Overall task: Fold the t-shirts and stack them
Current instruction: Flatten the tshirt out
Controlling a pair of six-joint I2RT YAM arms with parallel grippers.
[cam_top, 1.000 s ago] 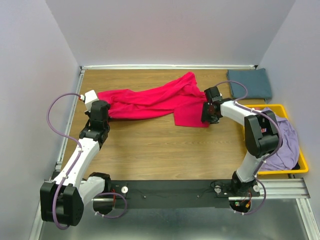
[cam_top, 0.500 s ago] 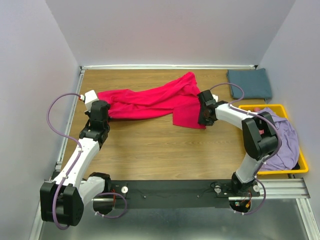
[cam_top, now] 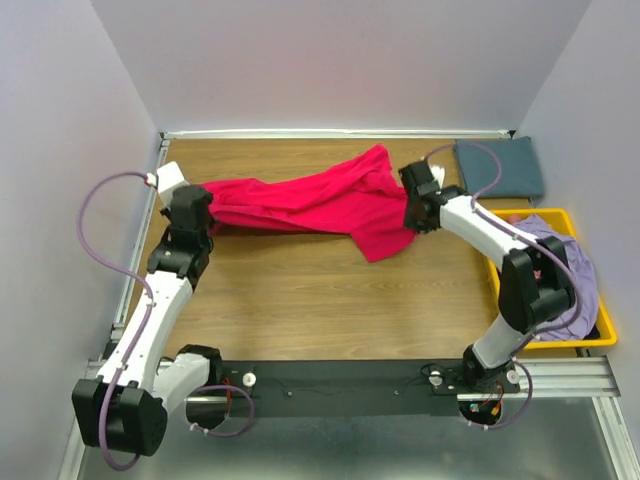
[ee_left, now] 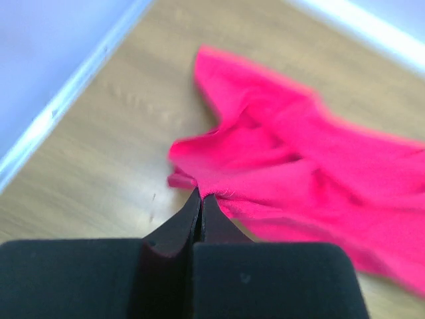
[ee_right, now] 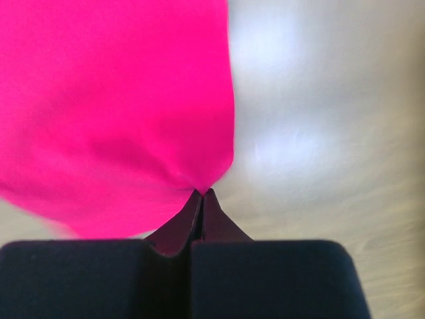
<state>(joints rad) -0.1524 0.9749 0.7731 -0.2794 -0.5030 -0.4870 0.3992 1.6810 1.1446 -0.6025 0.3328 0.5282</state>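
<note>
A crimson-pink t-shirt (cam_top: 310,200) stretches across the far half of the wooden table, bunched and twisted. My left gripper (cam_top: 200,215) is shut on its left end; in the left wrist view the cloth (ee_left: 299,166) bunches at the pinched tips of the gripper (ee_left: 200,194). My right gripper (cam_top: 418,222) is shut on the shirt's right edge, and the cloth (ee_right: 113,106) hangs from the closed gripper (ee_right: 202,193) above the table. A slate blue-grey t-shirt (cam_top: 498,168) lies folded at the far right corner. A lavender t-shirt (cam_top: 568,275) lies heaped in the yellow bin (cam_top: 560,343).
The yellow bin stands against the right wall beside the right arm. White walls close in the table on three sides, with a pale rail (ee_left: 60,113) along the left edge. Bare wood (cam_top: 320,300) lies between the shirt and the arm bases.
My right gripper closed on the shirt's right edge and moved it up and toward the back. The left gripper rose with its end of the shirt.
</note>
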